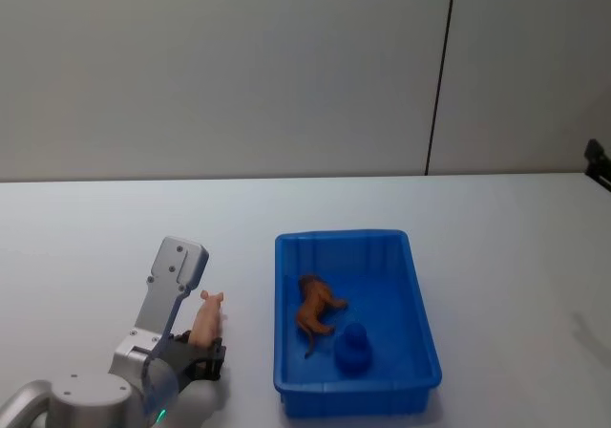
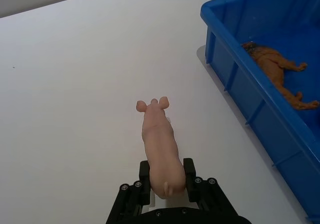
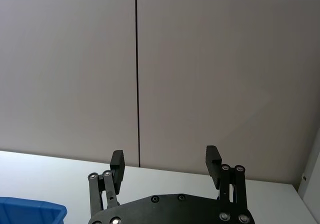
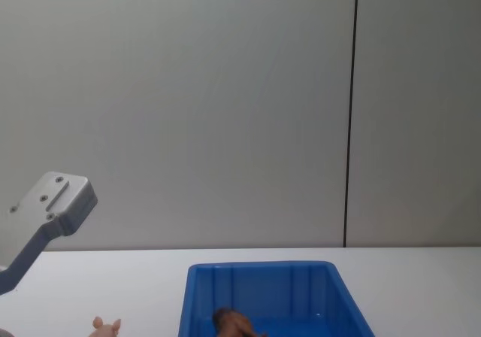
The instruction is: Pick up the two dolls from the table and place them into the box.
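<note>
Holding the pale pink pig-like toy figure (image 1: 207, 318) by its rear, the left gripper (image 1: 198, 348) sits left of the bright blue ribbed plastic box (image 1: 422, 325) on the white bench (image 1: 95, 237); the brown shaggy four-legged toy (image 1: 316, 310) already lies inside. Left wrist view: fingers (image 2: 189, 172) closed on the pig's flanks. Right wrist view: right gripper (image 3: 165, 165), fingers spread wide and empty, parked facing the wall. Chest view: pig's ears beside the box. Judged step: second doll just gripped, not yet lifted; next, move right over the rim and release.
</note>
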Controlling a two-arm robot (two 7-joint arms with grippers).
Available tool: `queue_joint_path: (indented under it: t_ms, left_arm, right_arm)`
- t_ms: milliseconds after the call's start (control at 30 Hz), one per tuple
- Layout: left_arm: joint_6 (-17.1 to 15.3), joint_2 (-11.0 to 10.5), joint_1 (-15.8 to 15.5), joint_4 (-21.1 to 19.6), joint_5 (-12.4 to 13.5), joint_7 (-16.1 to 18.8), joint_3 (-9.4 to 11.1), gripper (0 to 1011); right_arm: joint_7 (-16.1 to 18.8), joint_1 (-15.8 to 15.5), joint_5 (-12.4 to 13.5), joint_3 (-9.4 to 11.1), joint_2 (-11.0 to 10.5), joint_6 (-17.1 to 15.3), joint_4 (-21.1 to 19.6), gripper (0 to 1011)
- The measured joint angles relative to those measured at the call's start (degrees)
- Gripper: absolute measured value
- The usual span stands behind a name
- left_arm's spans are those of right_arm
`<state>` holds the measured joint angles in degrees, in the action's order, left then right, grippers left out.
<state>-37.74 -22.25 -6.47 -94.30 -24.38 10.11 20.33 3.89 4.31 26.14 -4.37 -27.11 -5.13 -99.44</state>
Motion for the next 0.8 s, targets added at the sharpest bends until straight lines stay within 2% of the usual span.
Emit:
queue_joint_path:
  t_ms: [333, 600, 800]
  left_arm:
    - [1.5, -0.1, 0.1, -0.2, 0.1, -0.5, -0.3, 393]
    - [4.9, -0.8, 0.5, -1.7, 0.2, -1.4, -1.0, 393]
    - [8.2, -1.6, 0.4, -3.7, 0.4, -3.5, -1.9, 393]
  right_arm:
    - [0.0, 0.0, 0.0, 0.0, 0.0, 0.0, 0.0, 1001]
    - [0.0, 0.0, 0.0, 0.0, 0.0, 0.0, 0.0, 1001]
    - [0.0, 0.0, 0.0, 0.0, 0.0, 0.0, 0.0, 1001]
